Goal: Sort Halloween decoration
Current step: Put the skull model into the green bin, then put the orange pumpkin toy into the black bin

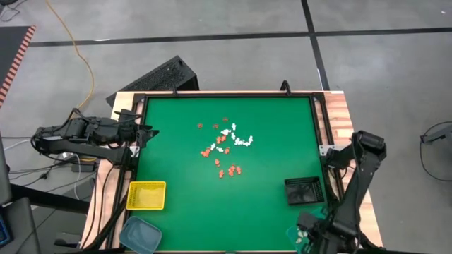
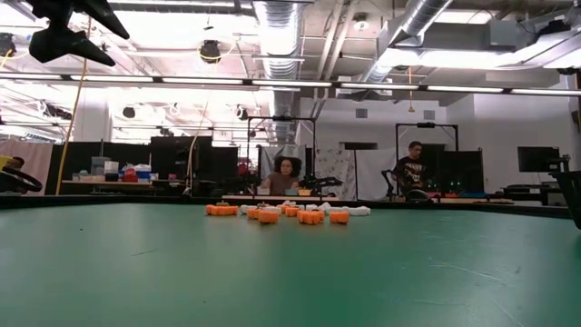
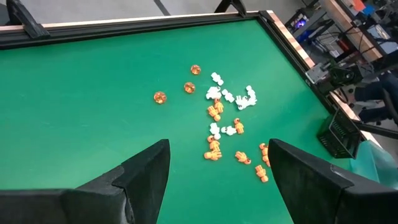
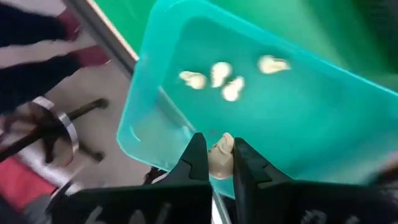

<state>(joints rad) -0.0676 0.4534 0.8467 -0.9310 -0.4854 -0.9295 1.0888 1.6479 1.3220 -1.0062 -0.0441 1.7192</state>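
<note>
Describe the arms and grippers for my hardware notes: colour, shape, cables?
Both arms are black with chunky jointed segments. The left gripper has two broad, matte dark fingers tapering to wedge tips. The right gripper has narrower dark fingers with slim tips. Dark cables run beside the left arm; no markings are legible.

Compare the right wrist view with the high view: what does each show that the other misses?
Only the right wrist view shows the right hand shut on a cream trinket above the teal tray, with four cream trinkets lying inside. Only the high view shows the pile of orange and white trinkets mid-mat, the yellow tray, the black tray, a second teal tray, and the left hand waiting at the left edge. Both show the right-side teal tray at the mat's near right corner.
</note>
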